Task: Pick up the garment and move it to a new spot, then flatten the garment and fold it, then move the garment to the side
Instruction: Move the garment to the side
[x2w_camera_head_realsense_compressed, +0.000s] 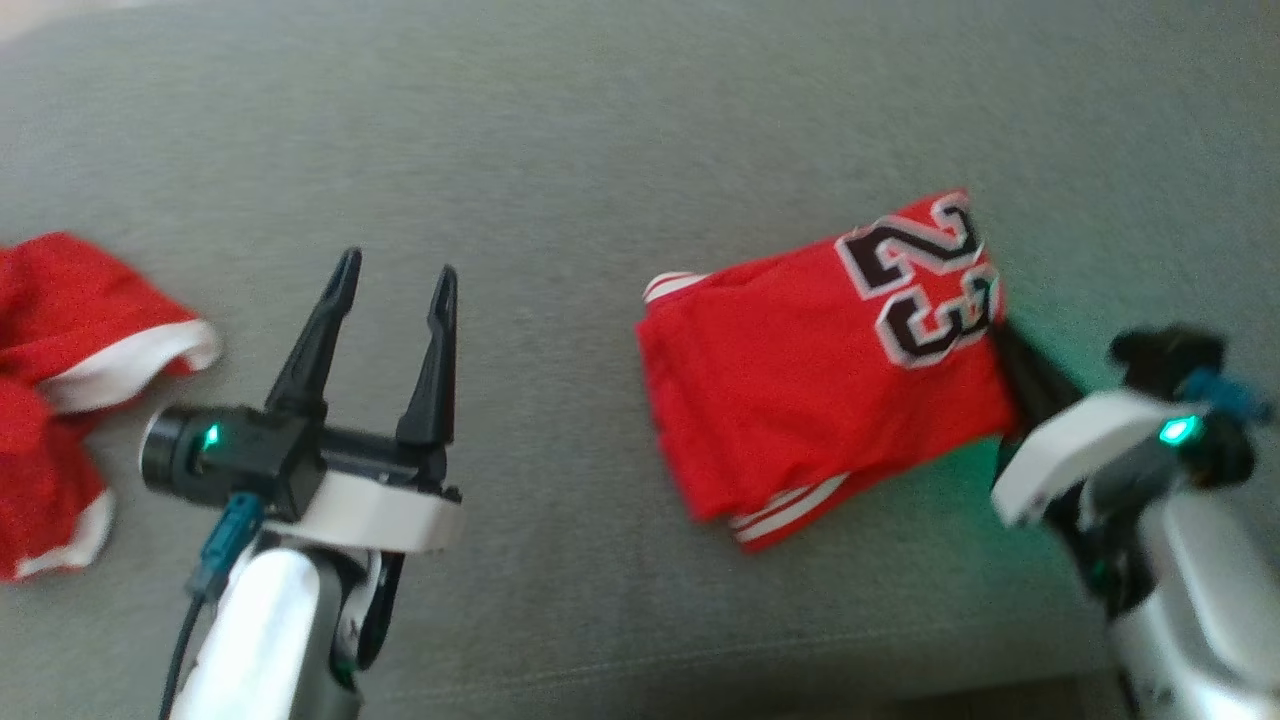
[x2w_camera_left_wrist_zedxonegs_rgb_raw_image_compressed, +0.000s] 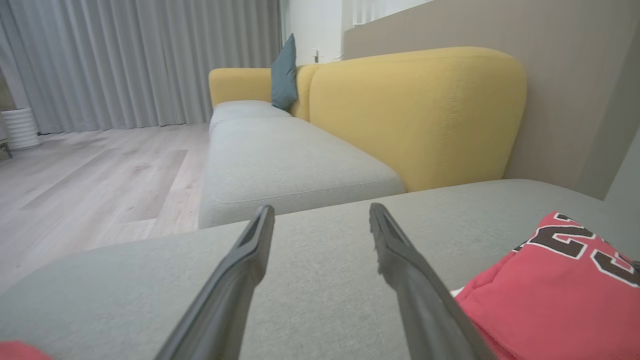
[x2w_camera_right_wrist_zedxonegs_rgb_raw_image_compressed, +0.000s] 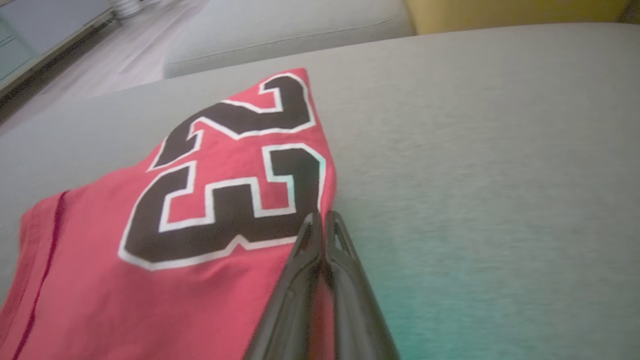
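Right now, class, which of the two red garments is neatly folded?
The red garment bearing the black 23, at the right; the other red garment, at the left, lies crumpled.

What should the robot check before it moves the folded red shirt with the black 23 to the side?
1. Right gripper shut on the edge of the folded red jersey: ok.
2. All folded layers pinched: cannot tell.
3. Left gripper open, apart from the jersey: ok.
4. Bare grey fabric sofa cushion around the jersey: ok.
5. Crumpled red garment with white trim lies well apart from the jersey: ok.
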